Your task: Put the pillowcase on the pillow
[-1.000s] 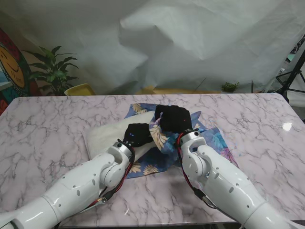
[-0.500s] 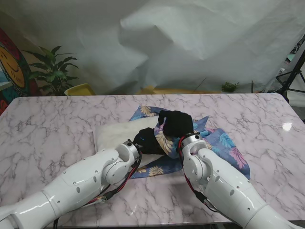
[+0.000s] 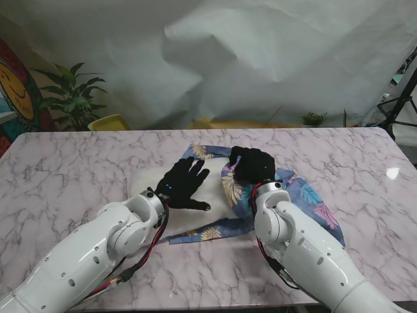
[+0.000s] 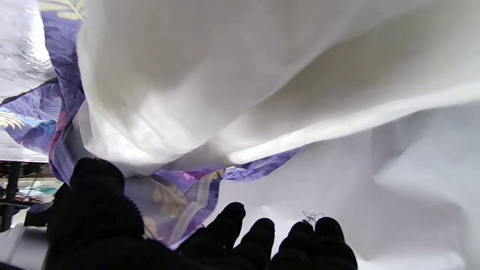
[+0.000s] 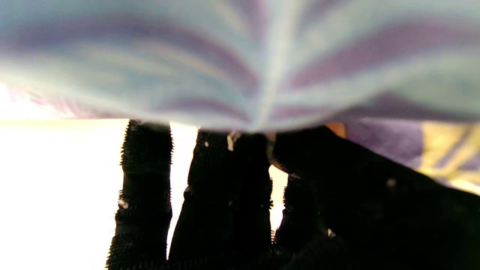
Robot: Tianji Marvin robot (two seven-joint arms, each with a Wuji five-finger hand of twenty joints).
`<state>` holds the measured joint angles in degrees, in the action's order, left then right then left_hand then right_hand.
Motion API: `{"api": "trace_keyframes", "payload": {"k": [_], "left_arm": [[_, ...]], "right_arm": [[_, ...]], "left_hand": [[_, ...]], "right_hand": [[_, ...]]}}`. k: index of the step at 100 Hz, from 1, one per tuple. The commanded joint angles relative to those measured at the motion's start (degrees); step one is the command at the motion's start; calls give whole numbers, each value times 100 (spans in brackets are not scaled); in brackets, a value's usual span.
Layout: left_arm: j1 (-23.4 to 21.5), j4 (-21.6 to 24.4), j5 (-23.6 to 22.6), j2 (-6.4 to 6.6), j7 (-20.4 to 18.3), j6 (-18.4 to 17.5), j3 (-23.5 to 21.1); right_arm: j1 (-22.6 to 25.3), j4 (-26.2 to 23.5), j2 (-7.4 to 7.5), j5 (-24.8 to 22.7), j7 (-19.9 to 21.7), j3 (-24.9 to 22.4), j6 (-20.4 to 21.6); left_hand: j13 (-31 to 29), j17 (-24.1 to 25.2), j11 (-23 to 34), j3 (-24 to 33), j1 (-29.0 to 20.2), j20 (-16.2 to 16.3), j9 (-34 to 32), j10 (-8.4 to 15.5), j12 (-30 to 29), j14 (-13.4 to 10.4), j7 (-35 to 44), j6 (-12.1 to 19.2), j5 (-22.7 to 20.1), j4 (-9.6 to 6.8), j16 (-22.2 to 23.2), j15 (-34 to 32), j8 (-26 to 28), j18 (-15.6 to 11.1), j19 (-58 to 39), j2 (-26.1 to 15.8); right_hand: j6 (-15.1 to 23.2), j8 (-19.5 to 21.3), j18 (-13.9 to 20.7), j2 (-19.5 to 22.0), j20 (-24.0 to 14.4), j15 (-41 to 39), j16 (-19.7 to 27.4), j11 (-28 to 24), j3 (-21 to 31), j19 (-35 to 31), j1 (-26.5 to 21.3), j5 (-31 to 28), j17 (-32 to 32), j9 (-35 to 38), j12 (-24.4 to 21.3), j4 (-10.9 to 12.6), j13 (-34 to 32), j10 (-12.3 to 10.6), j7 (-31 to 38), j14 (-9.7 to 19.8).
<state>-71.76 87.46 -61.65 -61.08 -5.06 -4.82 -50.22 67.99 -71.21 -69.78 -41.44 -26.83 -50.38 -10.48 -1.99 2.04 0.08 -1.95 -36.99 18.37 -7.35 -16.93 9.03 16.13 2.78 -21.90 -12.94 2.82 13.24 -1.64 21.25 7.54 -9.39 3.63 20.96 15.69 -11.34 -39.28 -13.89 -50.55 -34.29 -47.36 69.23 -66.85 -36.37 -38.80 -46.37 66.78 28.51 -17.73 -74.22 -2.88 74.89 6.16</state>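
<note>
Under the left hand — fingers spread, flat on top, gripping nothing — lies the white pillow. Right hand just beside it, curled into the floral pillowcase, apparently pinching its edge. Judged roughly half on: the pillow's end away from the right hand is bare. Opening hidden by both hands; right wrist view blurred.

Through the left wrist camera I saw my left hand's black fingertips spread apart, holding nothing, near the white pillow, whose edge the purple floral pillowcase wrapped.
</note>
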Motion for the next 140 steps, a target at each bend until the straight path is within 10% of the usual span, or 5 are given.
{"api": "trace_keyframes", "payload": {"k": [1,29,79,130,140], "left_arm": [[-169,227,126,159,-308,-151,-191],[-749,777,455,376,-1888,-714,-1016],[506,-1290,711,122,21,-205,648],[1127,-3018,1868,-419,1587,-653,1512],[1163,-3022,1866,-401,1486,-643,1547]], "right_arm": [[47,12,12,22,30,-45,-72],[27,64,-15,128,22,-109,-151],[193,-287,-7,21,-14,-48,-127],[332,-485,42,-28,116,-78,-90],[350,-512,49,-27,145,-91,-89]], "left_hand": [[180,122,-109,38,227,27,263,-115,-84,92,-37,37,52,-151,-124,197,54,131,320,-220],[303,153,-238,-87,897,-763,366,-369,-843,344,-602,46,503,38,-1247,366,-2208,393,980,-321],[337,235,-238,108,147,-959,373,-515,-845,738,-591,55,506,-121,-1229,345,-2232,1139,922,571],[-3199,-2169,2898,1933,-3607,822,-1157,659,2797,-1050,-478,822,487,-15,3793,-4481,-2069,-13,-4697,1132],[-2918,-2338,4050,1918,-3696,1032,-1169,1015,5207,-1653,1070,970,-1879,63,4746,-5698,-955,-263,-5063,595]], "right_hand": [[-103,-44,-2,110,66,-152,-24,-320,29,-70,-139,6,23,93,23,51,-184,-50,250,202],[-111,-41,-44,107,74,-162,-23,-330,30,-68,-144,-2,52,95,17,50,-182,-42,251,195],[-108,-41,-144,113,78,-179,-27,-338,29,-78,-145,-4,72,94,21,50,-184,-37,250,194],[-116,-40,-215,135,83,-198,-27,-351,16,-93,-152,-4,64,81,39,51,-181,-29,249,184],[-116,-40,-223,141,84,-202,-28,-355,14,-93,-156,-4,65,72,45,52,-183,-35,248,181]]}}
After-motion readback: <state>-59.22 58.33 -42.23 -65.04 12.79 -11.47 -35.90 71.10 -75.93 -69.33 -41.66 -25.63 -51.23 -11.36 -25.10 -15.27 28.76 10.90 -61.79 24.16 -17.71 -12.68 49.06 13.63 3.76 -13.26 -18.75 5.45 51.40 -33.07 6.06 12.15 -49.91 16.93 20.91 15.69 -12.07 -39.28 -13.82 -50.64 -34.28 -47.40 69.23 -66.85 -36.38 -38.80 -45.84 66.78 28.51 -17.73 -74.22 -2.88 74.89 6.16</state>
